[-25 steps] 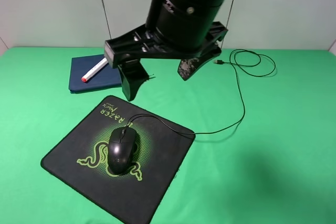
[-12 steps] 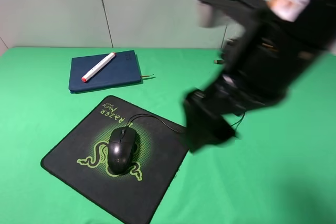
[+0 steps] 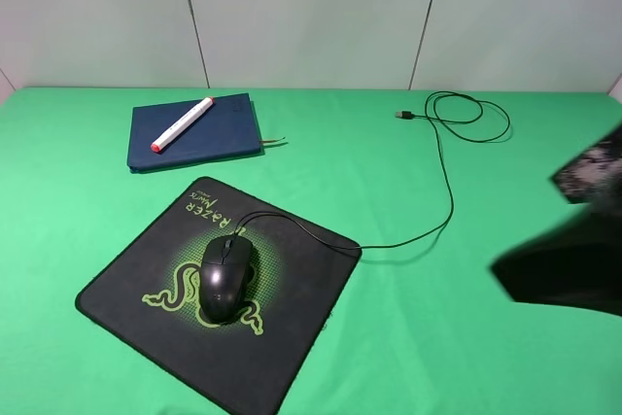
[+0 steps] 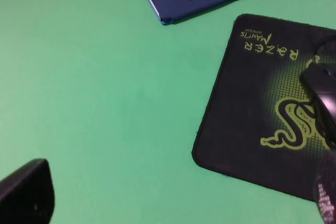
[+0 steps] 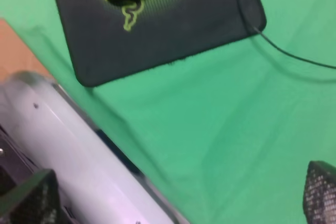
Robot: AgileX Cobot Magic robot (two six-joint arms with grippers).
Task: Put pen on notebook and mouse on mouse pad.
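Pen point(image 3: 182, 123) lies diagonally on the notebook point(image 3: 219, 133), white barrel with an orange-red tip showing at its near end; the notebook sits flat toward the far left corner of the table point(image 3: 408, 337), ribbon poking out of its right side. Mouse point(image 3: 226, 277) rests on the mouse pad point(image 3: 292, 318), over the green snake logo, pad set at an angle near the front left of the table. Mouse cable point(image 3: 442, 177) runs off the pad's right corner and loops toward the far right edge. Right hand point(image 3: 573, 240) is a dark blur at the right edge of the table, clear of all items; its two fingertips point(image 5: 320, 195) appear wide apart and hold nothing. Left hand point(image 4: 173, 203) fingertips likewise stand wide apart over green cloth, empty.
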